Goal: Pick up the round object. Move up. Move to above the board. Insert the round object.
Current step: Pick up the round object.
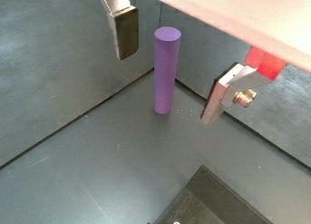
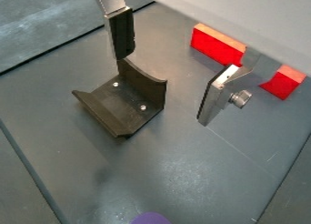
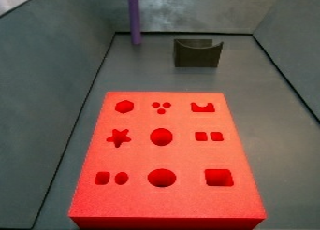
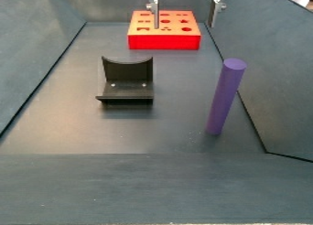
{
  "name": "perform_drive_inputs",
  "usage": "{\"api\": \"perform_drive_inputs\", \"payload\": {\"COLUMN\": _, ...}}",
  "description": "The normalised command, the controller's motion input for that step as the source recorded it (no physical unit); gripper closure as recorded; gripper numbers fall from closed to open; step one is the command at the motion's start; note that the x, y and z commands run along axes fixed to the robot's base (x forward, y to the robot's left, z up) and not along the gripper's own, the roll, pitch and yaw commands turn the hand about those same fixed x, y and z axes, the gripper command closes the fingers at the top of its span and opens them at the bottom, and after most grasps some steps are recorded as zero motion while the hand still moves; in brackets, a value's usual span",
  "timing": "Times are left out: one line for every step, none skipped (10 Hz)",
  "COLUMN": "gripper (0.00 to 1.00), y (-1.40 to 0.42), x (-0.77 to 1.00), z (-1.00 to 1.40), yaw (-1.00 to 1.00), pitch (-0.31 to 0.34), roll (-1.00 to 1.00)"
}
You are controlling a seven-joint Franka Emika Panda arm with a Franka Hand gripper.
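The round object, a slim purple rod (image 1: 166, 71), stands upright on the grey floor near a wall; it shows in both side views (image 3: 133, 17) (image 4: 224, 96). The red board (image 3: 163, 154) with its shaped cut-outs lies flat on the floor, also seen in a side view (image 4: 166, 32). My gripper (image 1: 166, 87) is open and empty, high above the floor. In a wrist view the rod shows between the two fingers, well below them. Only the fingertips (image 4: 152, 2) show at the edge of a side view.
The dark grey notched fixture (image 2: 122, 105) stands on the floor between rod and board, seen in both side views (image 3: 196, 51) (image 4: 126, 80). Grey walls (image 4: 37, 55) enclose the floor on the sides. Corners of the red board (image 2: 219, 44) show past a finger.
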Motion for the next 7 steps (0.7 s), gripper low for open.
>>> {"api": "perform_drive_inputs", "payload": {"gripper": 0.00, "y": 0.00, "x": -0.05, "z": 0.00, "yaw": -0.08, "pitch": 0.000, "roll": 0.06}}
{"api": "perform_drive_inputs", "payload": {"gripper": 0.00, "y": 0.04, "x": 0.00, "z": -0.09, "yaw": 0.00, "pitch": 0.000, "roll": 0.00}}
{"api": "perform_drive_inputs", "payload": {"gripper": 0.00, "y": 0.25, "x": -0.48, "z": -0.21, "yaw": -0.11, "pitch": 0.001, "roll": 0.13}}
{"api": "perform_drive_inputs", "payload": {"gripper": 0.00, "y": 0.48, "x": -0.71, "z": -0.16, "yaw": -0.13, "pitch": 0.006, "roll": 0.05}}
{"api": "perform_drive_inputs", "payload": {"gripper": 0.00, "y": 0.56, "x": -0.79, "z": -0.10, "yaw": -0.12, "pitch": 0.004, "roll": 0.00}}
{"api": "perform_drive_inputs", "payload": {"gripper": 0.00, "y": 0.59, "x": -0.82, "z": -0.12, "yaw": -0.10, "pitch": 0.000, "roll": 0.00}}
{"api": "perform_drive_inputs", "payload": {"gripper": 0.00, "y": 0.60, "x": -0.72, "z": -0.14, "yaw": -0.10, "pitch": 0.011, "roll": 0.00}}
